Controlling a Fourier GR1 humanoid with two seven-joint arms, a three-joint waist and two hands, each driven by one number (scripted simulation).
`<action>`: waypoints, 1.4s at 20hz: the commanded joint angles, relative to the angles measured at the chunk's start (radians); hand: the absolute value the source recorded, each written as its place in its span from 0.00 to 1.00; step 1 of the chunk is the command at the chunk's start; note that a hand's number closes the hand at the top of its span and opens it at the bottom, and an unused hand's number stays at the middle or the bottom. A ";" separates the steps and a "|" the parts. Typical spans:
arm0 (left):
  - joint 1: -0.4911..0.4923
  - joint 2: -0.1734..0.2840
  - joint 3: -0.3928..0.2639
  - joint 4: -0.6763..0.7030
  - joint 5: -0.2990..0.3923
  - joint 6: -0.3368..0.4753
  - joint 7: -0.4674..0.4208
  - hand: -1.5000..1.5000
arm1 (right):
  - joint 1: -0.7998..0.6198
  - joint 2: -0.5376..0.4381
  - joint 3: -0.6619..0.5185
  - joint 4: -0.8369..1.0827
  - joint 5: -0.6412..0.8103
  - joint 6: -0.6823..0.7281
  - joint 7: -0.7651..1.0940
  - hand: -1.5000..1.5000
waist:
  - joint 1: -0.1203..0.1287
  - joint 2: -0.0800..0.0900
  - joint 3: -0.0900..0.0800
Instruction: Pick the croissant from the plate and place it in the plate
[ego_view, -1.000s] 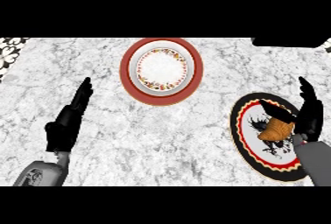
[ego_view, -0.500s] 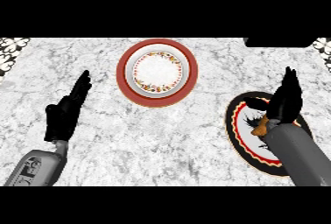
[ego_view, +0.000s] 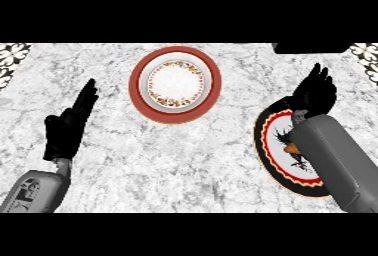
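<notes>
Marble counter (ego_view: 184, 160). Red-rimmed plate (ego_view: 175, 83) sits near the far edge, centre, white middle with a flowered ring.

Black-rimmed plate (ego_view: 277, 150) lies at the right, red ring and white centre with a dark figure.

Right hand (ego_view: 314, 95) hangs over the far edge of that plate, fingers straight and spread, holding nothing; its grey forearm crosses the plate.

Croissant (ego_view: 292, 148): only a small brown sliver shows on the black-rimmed plate, just beside the forearm's left edge, the rest hidden.

Left hand (ego_view: 68, 127) rests at the left, well apart from both plates, fingers straight, pointing away
</notes>
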 joint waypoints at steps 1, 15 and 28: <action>0.005 0.016 0.014 -0.023 0.018 -0.021 0.023 0.50 | -0.042 0.043 0.012 -0.069 -0.018 0.243 0.250 0.00 | -0.002 -0.002 0.003; 0.002 -0.053 -0.009 0.005 -0.028 0.008 -0.010 0.50 | 0.018 -0.045 -0.133 -0.184 -0.145 0.456 0.302 0.00 | 0.008 0.015 0.006; 0.027 -0.054 -0.002 -0.019 -0.035 -0.031 -0.026 0.50 | 0.189 0.006 -0.186 -0.218 -0.145 0.523 0.298 0.00 | 0.019 0.016 0.006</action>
